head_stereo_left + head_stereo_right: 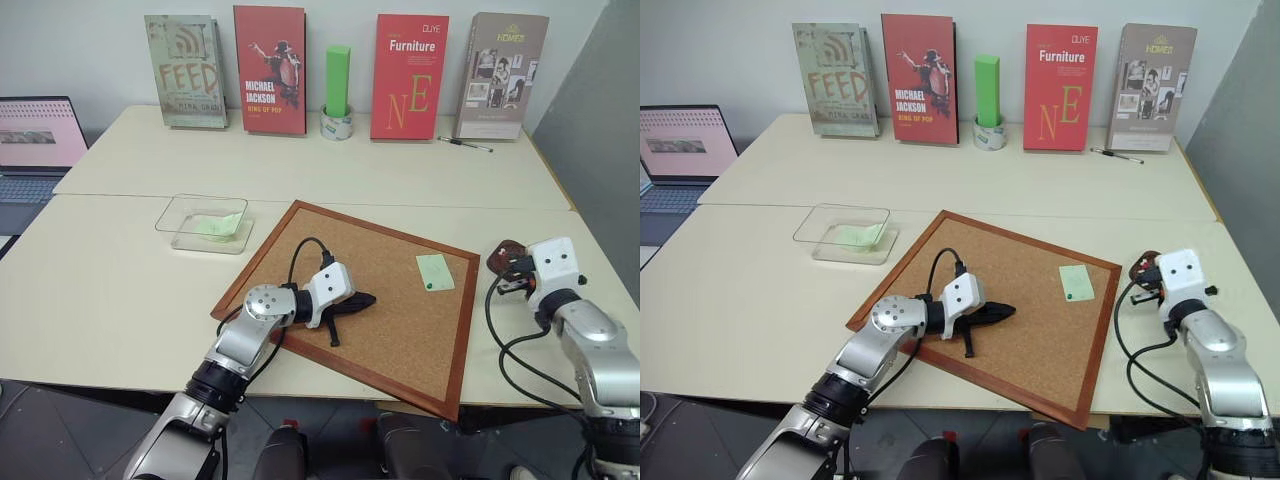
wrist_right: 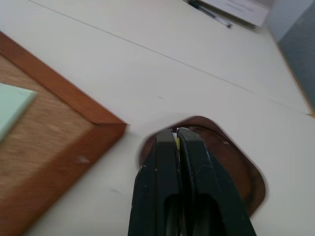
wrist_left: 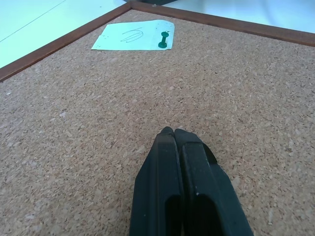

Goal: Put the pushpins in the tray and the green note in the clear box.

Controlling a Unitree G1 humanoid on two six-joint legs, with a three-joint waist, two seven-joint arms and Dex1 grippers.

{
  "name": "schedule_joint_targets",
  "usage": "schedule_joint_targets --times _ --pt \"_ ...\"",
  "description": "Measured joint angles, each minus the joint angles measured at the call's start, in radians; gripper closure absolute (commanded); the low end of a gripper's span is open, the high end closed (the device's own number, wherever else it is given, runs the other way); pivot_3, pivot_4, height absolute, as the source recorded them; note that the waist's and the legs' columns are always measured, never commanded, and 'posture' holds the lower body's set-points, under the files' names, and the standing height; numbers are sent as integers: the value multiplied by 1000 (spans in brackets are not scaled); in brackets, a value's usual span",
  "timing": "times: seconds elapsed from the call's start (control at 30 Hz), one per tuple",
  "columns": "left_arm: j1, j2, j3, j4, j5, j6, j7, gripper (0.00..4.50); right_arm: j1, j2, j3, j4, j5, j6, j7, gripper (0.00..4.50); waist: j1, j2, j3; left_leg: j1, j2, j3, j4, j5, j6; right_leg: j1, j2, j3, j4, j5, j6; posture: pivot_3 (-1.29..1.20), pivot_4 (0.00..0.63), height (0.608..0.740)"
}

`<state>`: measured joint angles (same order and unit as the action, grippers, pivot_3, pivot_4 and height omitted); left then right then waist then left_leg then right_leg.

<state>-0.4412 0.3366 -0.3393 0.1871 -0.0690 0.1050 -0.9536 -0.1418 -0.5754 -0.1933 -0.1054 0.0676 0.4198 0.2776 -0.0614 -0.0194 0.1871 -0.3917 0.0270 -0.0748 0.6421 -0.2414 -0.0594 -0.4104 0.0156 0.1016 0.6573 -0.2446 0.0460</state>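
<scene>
From my left wrist camera I see the left gripper [image 3: 173, 132] with its two black fingers [image 3: 162, 187] pressed together, nothing between them, their tips just over the cork board [image 3: 74, 147]. Ahead of them, well apart, the green note [image 3: 133, 36] lies flat on the cork near the board's corner, a pen squiggle drawn on it. A green pushpin [image 3: 164, 40] stands in the note near one edge. The board's brown wooden frame [image 3: 59, 46] runs behind the note, with pale table [image 3: 29, 19] beyond.
</scene>
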Motion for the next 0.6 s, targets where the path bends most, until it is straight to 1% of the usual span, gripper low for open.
schedule_joint_targets --times 0.17,0.23,0.27,0.4,0.47,0.53,0.6 --pt "2 2 -1 -5 0 1 1 4500 -68 -30 26 142 -46 -34 9 4457 -2 0 0 0 0 0 0 0 0 0 0 1 0 0 0 0 150 740" --pt "4 2 -1 -10 0 3 1 4500 -81 -37 29 175 -50 -39 17 4035 -2 0 0 0 0 0 0 0 0 0 0 0 0 0 0 0 150 740" --pt "5 3 -1 -12 0 4 1 4500 -88 -37 31 188 -51 -39 24 3953 -2 0 0 0 0 0 0 0 0 0 0 0 0 0 1 0 150 740" --pt "5 3 -1 -15 0 11 2 4500 -107 -37 35 220 -45 -32 49 3197 -2 0 0 0 0 0 0 0 0 0 0 0 0 1 1 0 150 740" --pt "5 3 0 -16 0 15 2 4500 -115 -33 35 222 -43 -27 50 2803 -3 0 0 0 0 0 0 0 0 0 0 0 0 1 1 0 150 740" --pt "5 3 0 -16 0 16 3 4500 -124 -32 35 222 -40 -20 50 2245 -3 0 0 0 0 0 0 0 0 0 0 0 0 1 1 0 150 740" --pt "5 3 -1 -17 0 16 2 4500 -130 -31 34 222 -35 -15 51 1916 -3 0 0 0 0 0 0 0 0 0 0 0 0 1 1 0 150 740"
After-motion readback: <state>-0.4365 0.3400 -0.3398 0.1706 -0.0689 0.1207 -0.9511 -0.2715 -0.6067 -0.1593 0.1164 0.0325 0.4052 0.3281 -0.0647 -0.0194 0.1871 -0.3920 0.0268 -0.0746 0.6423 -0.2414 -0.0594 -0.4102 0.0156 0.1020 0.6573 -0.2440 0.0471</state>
